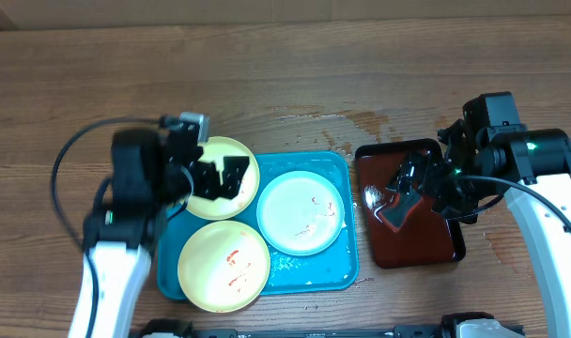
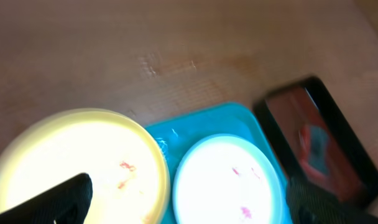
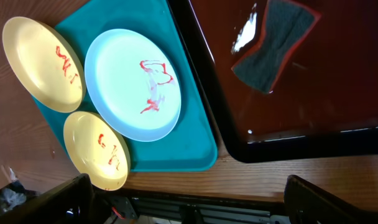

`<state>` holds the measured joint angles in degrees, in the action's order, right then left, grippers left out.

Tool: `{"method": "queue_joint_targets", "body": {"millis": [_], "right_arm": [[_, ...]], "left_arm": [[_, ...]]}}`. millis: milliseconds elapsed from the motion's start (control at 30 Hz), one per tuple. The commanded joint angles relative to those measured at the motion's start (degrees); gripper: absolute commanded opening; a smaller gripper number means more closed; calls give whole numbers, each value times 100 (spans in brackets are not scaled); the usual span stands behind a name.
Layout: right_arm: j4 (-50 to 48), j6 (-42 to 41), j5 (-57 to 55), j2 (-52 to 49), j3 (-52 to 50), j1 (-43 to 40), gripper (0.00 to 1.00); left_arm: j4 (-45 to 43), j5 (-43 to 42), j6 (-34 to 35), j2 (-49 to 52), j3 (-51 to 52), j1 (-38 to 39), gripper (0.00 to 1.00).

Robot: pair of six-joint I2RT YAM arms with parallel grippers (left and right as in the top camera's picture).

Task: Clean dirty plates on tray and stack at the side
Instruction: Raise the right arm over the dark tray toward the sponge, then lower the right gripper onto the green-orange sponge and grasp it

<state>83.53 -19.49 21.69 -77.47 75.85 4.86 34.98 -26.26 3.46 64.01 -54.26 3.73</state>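
All 3 plates (image 1: 301, 212) lay red-smeared on the tray (image 1: 316, 273); 0 cleaned, 0 stacked aside. Left gripper (image 1: 220, 176) and right gripper (image 1: 409, 190) stood spread, empty.

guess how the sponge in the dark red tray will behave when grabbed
Probably soft: the sponge looks like a foam pad with a dark scouring top, so it should squash when gripped. Likely light, though the dark red tray looks glossy and wet, so it may be soaked and slippery. It lies flat, so it shouldn't roll.
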Motion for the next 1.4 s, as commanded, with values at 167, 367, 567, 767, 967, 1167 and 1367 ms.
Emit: {"method": "queue_joint_targets", "body": {"millis": [167, 367, 567, 767, 967, 1167, 1367], "right_arm": [[-22, 17, 48, 46, 136, -37, 100], [-28, 17, 46, 46, 136, -37, 100], [-24, 17, 46, 46, 138, -37, 100], [33, -13, -120, 46, 136, -37, 100], [-44, -483, -490, 46, 136, -37, 100], [-232, -474, -501, 46, 136, -37, 100], [-852, -820, -448, 7, 44, -28, 100]], "left_arm": [[1567, 868, -212, 2011, -1633, 804, 100], [2004, 2090, -138, 2280, -1759, 1486, 100], [1770, 1388, 264, 2280, -1749, 1808, 100], [1790, 2371, 1829, 2288, -1749, 1805, 100], [1932, 2592, 2028, 2288, -1749, 1919, 100], [1943, 2208, 1491, 2288, -1749, 2127, 100], [1978, 2061, 1491, 2288, -1749, 2159, 100]]}}
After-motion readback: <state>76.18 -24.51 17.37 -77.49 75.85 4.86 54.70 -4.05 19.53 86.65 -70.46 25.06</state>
